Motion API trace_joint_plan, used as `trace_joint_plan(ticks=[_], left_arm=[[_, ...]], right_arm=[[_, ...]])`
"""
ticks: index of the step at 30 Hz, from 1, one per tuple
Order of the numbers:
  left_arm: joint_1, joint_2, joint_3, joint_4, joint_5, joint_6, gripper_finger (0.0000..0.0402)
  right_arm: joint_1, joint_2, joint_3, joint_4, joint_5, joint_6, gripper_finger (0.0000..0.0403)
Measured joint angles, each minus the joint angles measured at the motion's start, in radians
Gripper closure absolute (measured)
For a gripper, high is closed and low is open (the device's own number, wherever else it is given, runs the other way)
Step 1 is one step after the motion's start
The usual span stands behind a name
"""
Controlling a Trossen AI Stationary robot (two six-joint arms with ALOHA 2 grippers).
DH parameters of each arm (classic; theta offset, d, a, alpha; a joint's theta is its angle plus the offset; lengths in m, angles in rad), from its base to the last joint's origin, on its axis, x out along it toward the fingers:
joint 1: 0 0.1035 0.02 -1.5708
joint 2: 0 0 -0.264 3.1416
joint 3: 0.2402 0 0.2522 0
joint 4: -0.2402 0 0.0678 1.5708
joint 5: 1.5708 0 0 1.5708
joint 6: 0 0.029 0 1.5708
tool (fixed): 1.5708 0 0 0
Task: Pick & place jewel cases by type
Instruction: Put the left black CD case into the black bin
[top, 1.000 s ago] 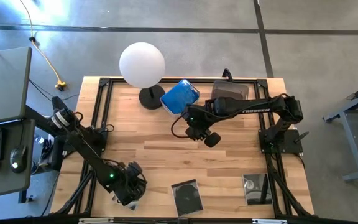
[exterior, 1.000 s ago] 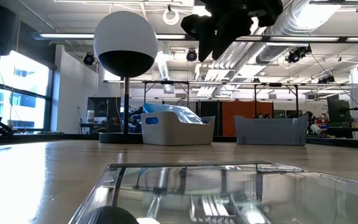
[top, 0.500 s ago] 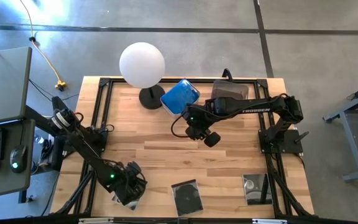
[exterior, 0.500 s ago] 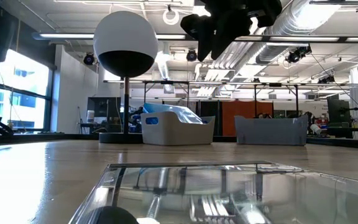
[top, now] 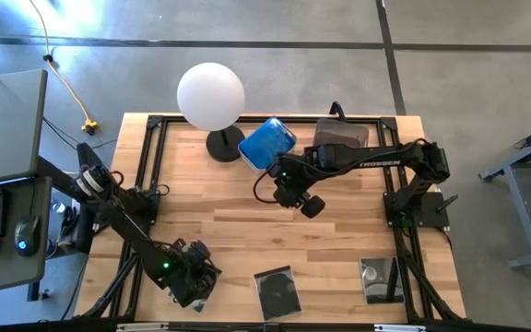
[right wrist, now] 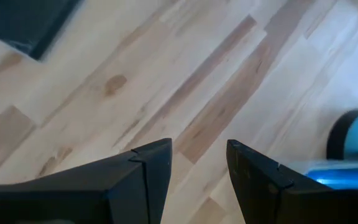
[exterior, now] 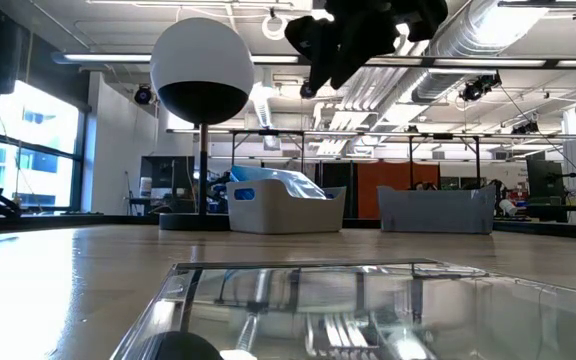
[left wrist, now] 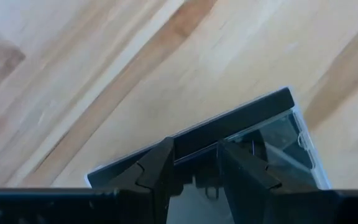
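Note:
My left gripper point(top: 190, 275) is near the table's front left corner. In its wrist view its fingers point(left wrist: 196, 168) stand a little apart over a clear jewel case with a black spine point(left wrist: 260, 130) that lies flat on the wood. My right gripper point(top: 295, 196) hangs open and empty above mid-table, just in front of a white tub point(top: 267, 143) holding blue cases. It also shows in the low view point(exterior: 353, 40). Two more clear cases lie flat near the front edge, one with a black inside point(top: 277, 291) and one with a grey inside point(top: 380, 279). My left gripper points down at the case near its black spine edge point(left wrist: 197, 134). The fingertips are hidden behind the fingers themselves, so I cannot tell whether they touch the case.
A grey tub point(top: 341, 136) stands beside the white tub at the far edge. A white globe lamp on a black foot point(top: 210, 97) stands at the far left. The black-inside case fills the low view's foreground point(exterior: 318, 300). Bare wood lies across the table's middle.
My right gripper has shifted a little toward the table's left and turned slightly, still high above the table. My left arm has settled slightly toward the near edge.

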Motion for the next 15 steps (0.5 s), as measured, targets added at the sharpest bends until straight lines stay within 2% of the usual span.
trace_joint_plan(ticks=[7, 12, 15], left_arm=[[0.054, 0.002, -0.001, 0.010, -0.045, 0.062, 0.0278], [0.154, 0.004, -0.003, 0.009, -0.074, 0.190, 0.0278], [0.227, 0.005, -0.005, 0.009, -0.108, 0.246, 0.0278]], right_arm=[[0.000, 0.000, 0.000, -0.001, -0.043, 0.011, 0.0254], [0.000, 0.000, 0.000, -0.001, -0.078, 0.037, 0.0254], [0.000, 0.003, 0.000, -0.002, -0.151, 0.064, 0.0254]])
